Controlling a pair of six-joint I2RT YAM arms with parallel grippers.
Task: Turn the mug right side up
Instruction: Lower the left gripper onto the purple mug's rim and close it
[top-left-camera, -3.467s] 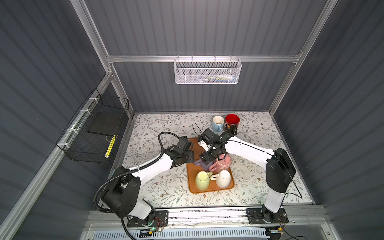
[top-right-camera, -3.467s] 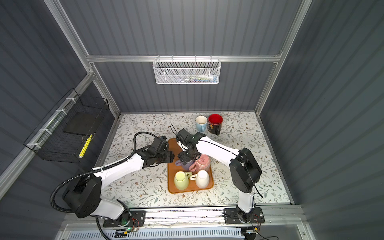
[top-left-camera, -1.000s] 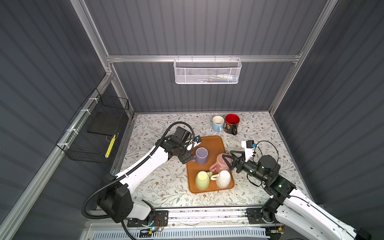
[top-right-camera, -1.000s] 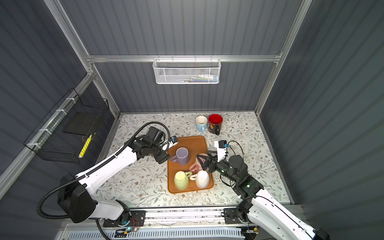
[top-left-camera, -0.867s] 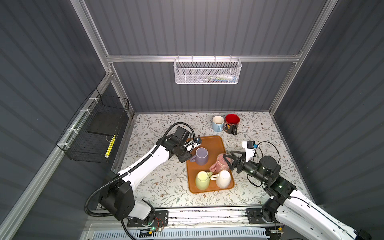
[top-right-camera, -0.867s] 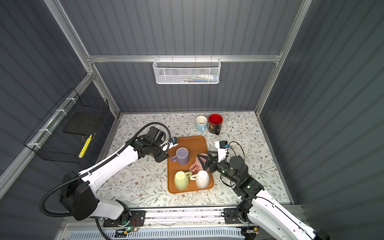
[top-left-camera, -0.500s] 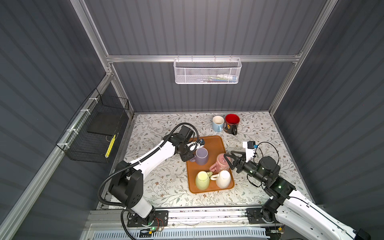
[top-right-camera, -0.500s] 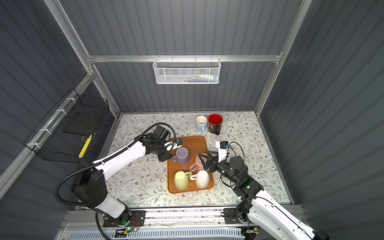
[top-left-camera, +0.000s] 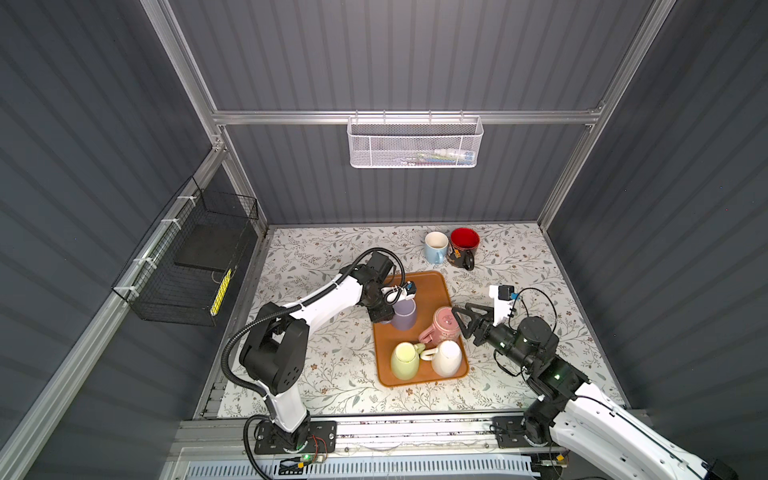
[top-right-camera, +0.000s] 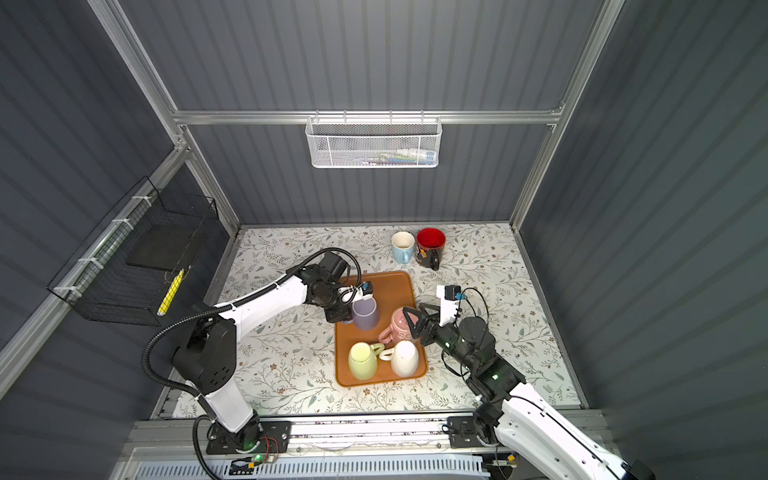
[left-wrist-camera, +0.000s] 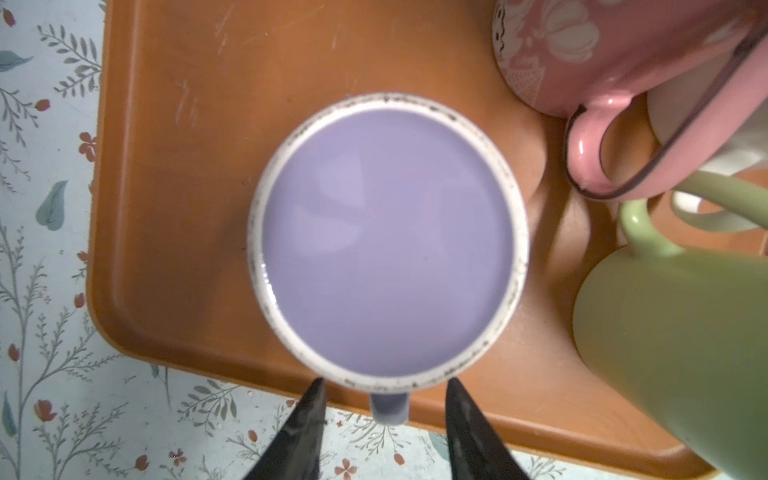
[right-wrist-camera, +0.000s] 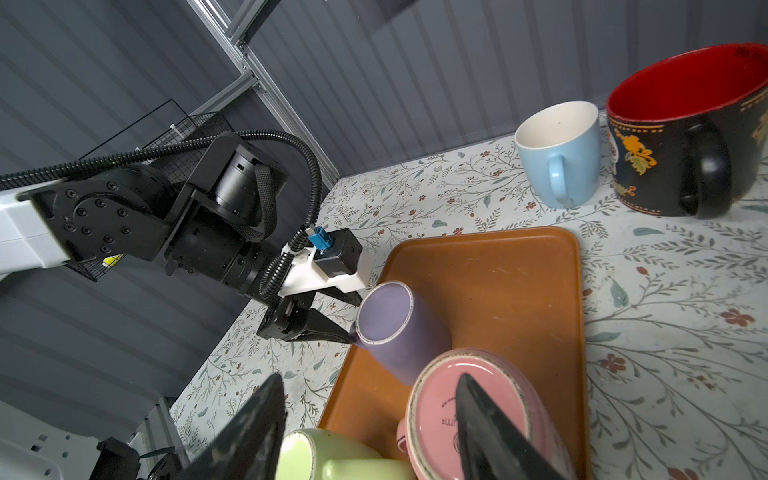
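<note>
A purple mug (top-left-camera: 404, 314) (left-wrist-camera: 386, 237) stands upside down, base up, on the orange tray (top-left-camera: 428, 286). Its handle (left-wrist-camera: 388, 409) points off the tray's left edge. My left gripper (top-left-camera: 381, 316) (left-wrist-camera: 384, 386) is open, one finger on each side of that handle, with a gap on both sides. A pink patterned mug (top-left-camera: 442, 326) (right-wrist-camera: 465, 411) stands base up just right of the purple one. My right gripper (top-left-camera: 461, 319) (right-wrist-camera: 370, 378) is open beside the pink mug's right side and holds nothing; one finger overlaps the mug's base in the right wrist view.
A green mug (top-left-camera: 404, 360) and a white mug (top-left-camera: 446, 358) crowd the tray's near end, their handles touching. A blue mug (top-left-camera: 435, 247) and a black mug with a red inside (top-left-camera: 463, 247) stand upright at the back. The flowered table (top-left-camera: 316, 266) lies around the tray.
My left gripper has swung in onto the purple mug's handle and its jaws have narrowed. The right gripper has risen and moved to the right, its jaws slightly narrower.
</note>
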